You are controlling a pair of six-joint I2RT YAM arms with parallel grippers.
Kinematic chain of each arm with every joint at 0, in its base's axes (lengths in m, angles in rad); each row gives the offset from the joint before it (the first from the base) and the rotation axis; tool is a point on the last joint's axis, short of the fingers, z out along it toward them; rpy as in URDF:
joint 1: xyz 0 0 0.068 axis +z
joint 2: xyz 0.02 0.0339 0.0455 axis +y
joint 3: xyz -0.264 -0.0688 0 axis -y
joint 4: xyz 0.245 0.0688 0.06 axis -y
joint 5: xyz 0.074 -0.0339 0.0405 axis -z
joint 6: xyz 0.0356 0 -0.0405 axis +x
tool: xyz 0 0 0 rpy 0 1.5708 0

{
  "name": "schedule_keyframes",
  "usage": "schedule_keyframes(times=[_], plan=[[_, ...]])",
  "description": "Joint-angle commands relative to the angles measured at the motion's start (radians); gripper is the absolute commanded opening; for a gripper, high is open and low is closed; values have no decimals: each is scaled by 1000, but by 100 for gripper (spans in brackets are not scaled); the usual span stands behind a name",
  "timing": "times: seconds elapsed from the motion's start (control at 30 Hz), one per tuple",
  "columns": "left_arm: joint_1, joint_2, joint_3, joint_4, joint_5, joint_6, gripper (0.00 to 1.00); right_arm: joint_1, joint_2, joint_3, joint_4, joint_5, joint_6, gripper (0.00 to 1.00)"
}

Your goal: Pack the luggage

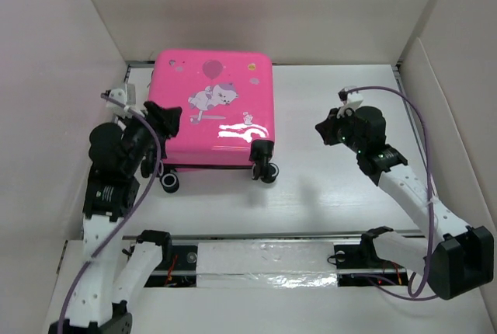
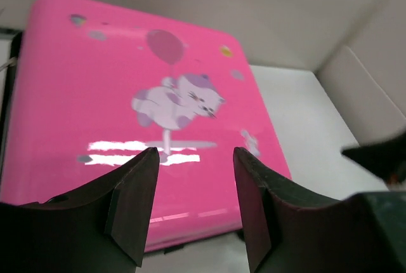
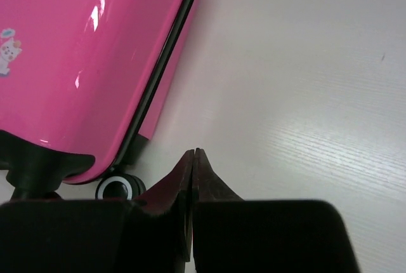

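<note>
Top view: the luggage (image 1: 213, 113) lies flat and closed on the counter (image 1: 334, 194), at the rear left, with its printed pink shell facing up. Its 2 visible wheels (image 1: 169, 182) point toward the arm bases. The left claw (image 1: 165, 119) is at the luggage's left edge, overlapping the shell; I cannot tell whether it touches. The right claw (image 1: 324, 130) hangs over bare counter to the right of the luggage, apart from it.

Left wrist view: the left claw (image 2: 195, 159) is released, its 2 fingers (image 2: 136, 203) standing apart with nothing between them. The luggage (image 2: 139, 63) fills the view beyond them, with the cartoon animal and balloon print in plain sight.

Right wrist view: the right claw (image 3: 193, 153) is clenched, its 2 fingers pressed tip to tip and grasping nothing. It points at bare counter (image 3: 304, 95). The luggage (image 3: 82, 63) sits to its left, a dark seam running along the pink side, and 1 wheel (image 3: 116, 187) rests on the counter just beside the fingertips, not touching them.
</note>
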Motion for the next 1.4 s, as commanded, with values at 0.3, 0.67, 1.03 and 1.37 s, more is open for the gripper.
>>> schedule_keyframes(times=[0.3,0.67,1.03,1.37], plan=[[281,545,202,147,-359,-277,47,115,198,125,49,152,-5,34],[482,869,198,201,-221,-271,47,115,707,505,94,179,85,36],[459,868,-112,365,-95,-421,44,147,982,901,-21,130,104,37],[159,478,-500,493,-213,-527,43,121,973,937,-72,32,28,38]])
